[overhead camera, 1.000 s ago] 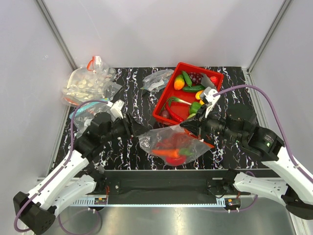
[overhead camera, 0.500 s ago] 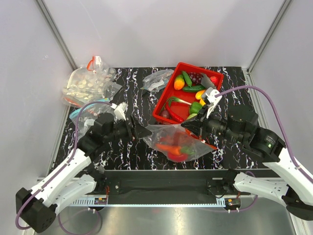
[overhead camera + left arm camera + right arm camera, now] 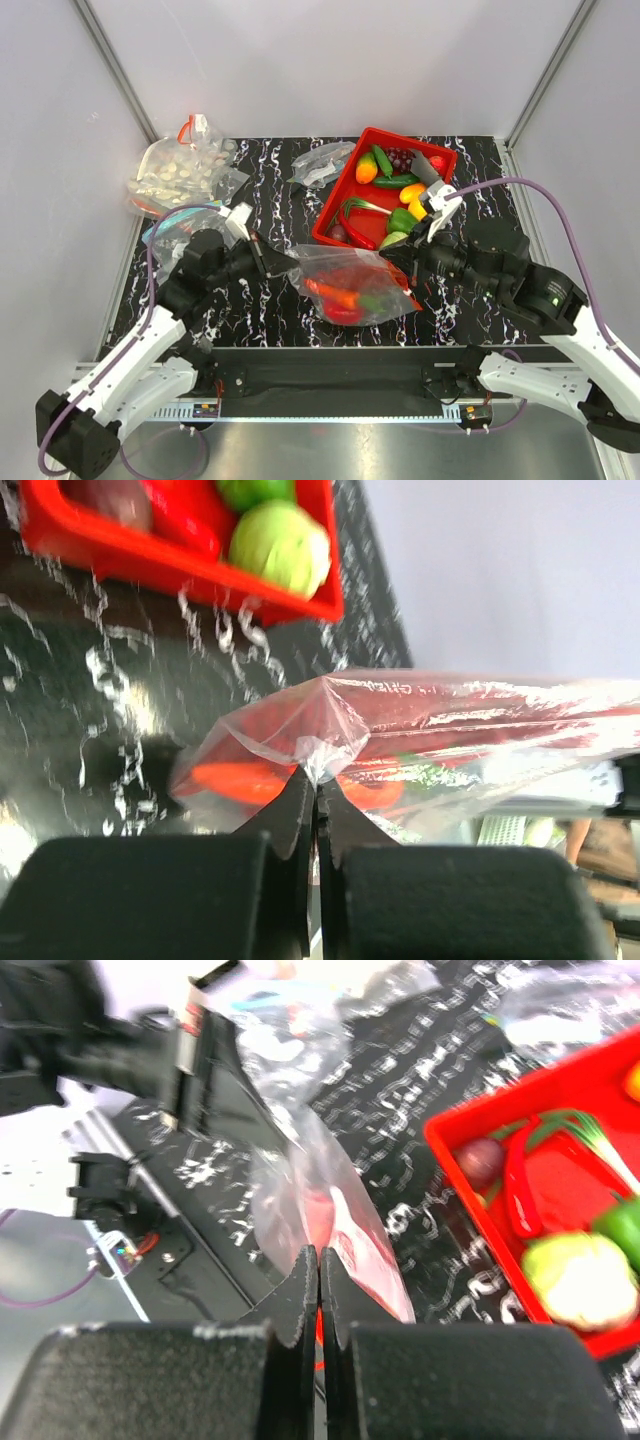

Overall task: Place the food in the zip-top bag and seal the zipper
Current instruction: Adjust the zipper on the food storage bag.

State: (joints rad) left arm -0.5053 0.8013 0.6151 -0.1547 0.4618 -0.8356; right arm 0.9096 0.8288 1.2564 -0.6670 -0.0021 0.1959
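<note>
Two jaws clenched on your zip-top bag (image 3: 355,285), one at each end.
Thin, slippery film sags under the toy food (image 3: 343,296); pinch its stiffer mouth edge.

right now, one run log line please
left pincer: shut on zip-top bag corner | right pincer: shut on opposite edge | food: in bag

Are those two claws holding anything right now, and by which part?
Yes. Both grip the clear bag with toy food inside: the left gripper pinches the plastic at its left end, the right gripper its right end.
</note>
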